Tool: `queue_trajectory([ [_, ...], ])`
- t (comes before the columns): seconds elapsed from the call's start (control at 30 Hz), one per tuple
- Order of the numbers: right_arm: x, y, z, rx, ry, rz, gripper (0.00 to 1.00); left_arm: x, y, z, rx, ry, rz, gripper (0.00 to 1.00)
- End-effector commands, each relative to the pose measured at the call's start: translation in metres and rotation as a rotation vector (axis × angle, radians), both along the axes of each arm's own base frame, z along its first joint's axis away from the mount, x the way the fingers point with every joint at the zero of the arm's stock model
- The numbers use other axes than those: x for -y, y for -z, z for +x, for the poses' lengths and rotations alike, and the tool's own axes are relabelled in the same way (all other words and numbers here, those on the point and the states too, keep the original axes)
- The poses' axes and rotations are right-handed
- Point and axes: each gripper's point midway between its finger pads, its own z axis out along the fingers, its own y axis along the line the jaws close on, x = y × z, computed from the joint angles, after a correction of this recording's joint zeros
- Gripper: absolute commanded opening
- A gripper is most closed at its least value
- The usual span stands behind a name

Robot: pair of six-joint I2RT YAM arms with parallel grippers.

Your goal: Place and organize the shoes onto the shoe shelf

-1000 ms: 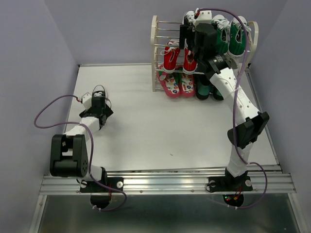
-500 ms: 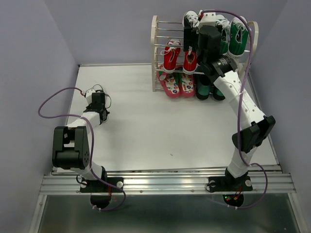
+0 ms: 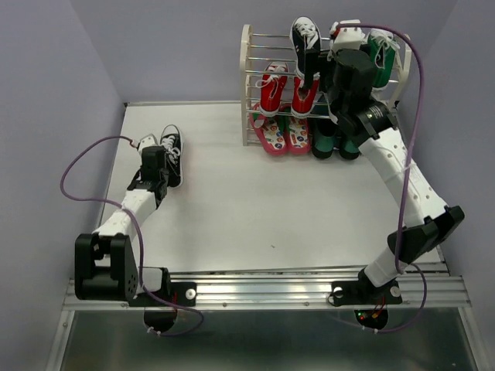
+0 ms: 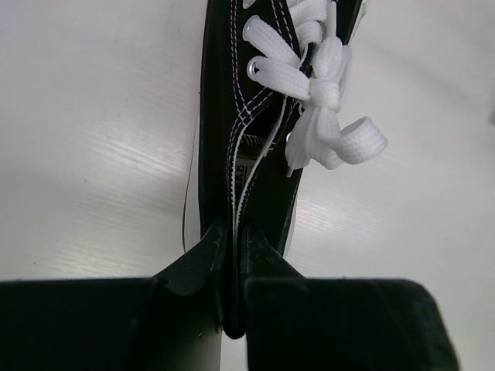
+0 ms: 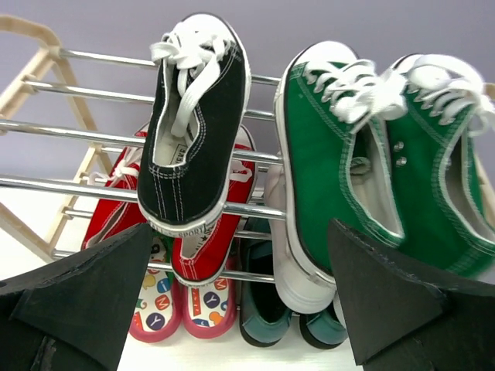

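Spanning the frame's middle, the white counter [image 3: 271, 201] carried the shoe shelf [image 3: 247, 77] at upper centre. The right end effector [image 5: 240, 232] gaped wide and empty before one black sneaker [image 5: 197, 116] on the top rods. At mid-left, the left end effector [image 4: 234, 255] was clamped on the heel of the other black sneaker [image 3: 172, 151] just above the counter.

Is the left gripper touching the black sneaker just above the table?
Touching. The left wrist view shows the left gripper with jaws pinched shut on the heel end of the black sneaker.
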Motion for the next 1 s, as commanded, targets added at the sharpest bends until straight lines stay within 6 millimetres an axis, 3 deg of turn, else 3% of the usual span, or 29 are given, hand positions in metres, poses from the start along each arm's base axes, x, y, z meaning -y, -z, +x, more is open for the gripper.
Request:
queue_trajectory([
  [0.0,0.026,-0.052,-0.035,0.144,0.035,0.052,1.00,0.018,-0.122,0.018,0.375,0.050,-0.052,0.00],
  [0.1,0.038,-0.050,-0.049,0.165,0.069,0.075,1.00,0.030,-0.175,0.015,0.484,0.093,-0.064,0.00],
  [0.13,0.041,-0.050,-0.053,0.176,0.073,0.094,1.00,0.044,-0.188,0.013,0.508,0.132,-0.068,0.00],
  [0.17,0.041,-0.041,-0.054,0.173,0.074,0.100,1.00,0.049,-0.217,0.013,0.562,0.149,-0.049,0.00],
  [0.2,0.046,-0.047,-0.065,0.194,0.075,0.120,1.00,0.057,-0.232,0.012,0.589,0.170,-0.040,0.00],
  [0.23,0.048,-0.046,-0.069,0.199,0.076,0.140,1.00,0.078,-0.247,0.007,0.613,0.224,-0.038,0.00],
  [0.27,0.050,-0.046,-0.073,0.209,0.077,0.154,1.00,0.083,-0.281,0.005,0.675,0.233,0.000,0.00],
  [0.33,0.056,-0.042,-0.084,0.215,0.083,0.182,1.00,0.103,-0.309,0.001,0.716,0.290,0.016,0.00],
  [0.37,0.057,-0.040,-0.088,0.216,0.082,0.190,1.00,0.120,-0.342,-0.008,0.778,0.335,-0.001,0.00],
  [0.43,0.059,-0.029,-0.092,0.199,0.084,0.198,1.00,0.135,-0.365,-0.008,0.814,0.386,0.027,0.00],
  [0.47,0.063,-0.031,-0.099,0.208,0.088,0.205,1.00,0.145,-0.397,-0.016,0.870,0.407,0.016,0.00],
  [0.53,0.065,-0.026,-0.103,0.208,0.096,0.233,1.00,0.162,-0.410,-0.010,0.877,0.440,0.034,0.00],
  [0.57,0.067,-0.020,-0.106,0.201,0.098,0.232,1.00,0.173,-0.435,-0.018,0.923,0.459,0.011,0.00],
  [0.63,0.069,-0.011,-0.108,0.191,0.108,0.244,1.00,0.191,-0.439,-0.007,0.924,0.475,0.012,0.00],
  [0.67,0.070,-0.011,-0.111,0.192,0.108,0.248,1.00,0.195,-0.459,-0.009,0.962,0.475,-0.007,0.00],
  [0.73,0.070,-0.008,-0.112,0.188,0.107,0.253,1.00,0.219,-0.453,0.010,0.938,0.503,-0.009,0.00],
  [0.77,0.071,-0.005,-0.111,0.183,0.112,0.253,1.00,0.221,-0.471,0.011,0.972,0.494,-0.024,0.00],
  [0.83,0.073,-0.003,-0.112,0.181,0.129,0.250,1.00,0.240,-0.458,0.036,0.930,0.493,-0.015,0.00],
  [0.97,0.076,-0.001,-0.111,0.179,0.148,0.248,1.00,0.257,-0.465,0.069,0.923,0.445,-0.023,0.00],
])
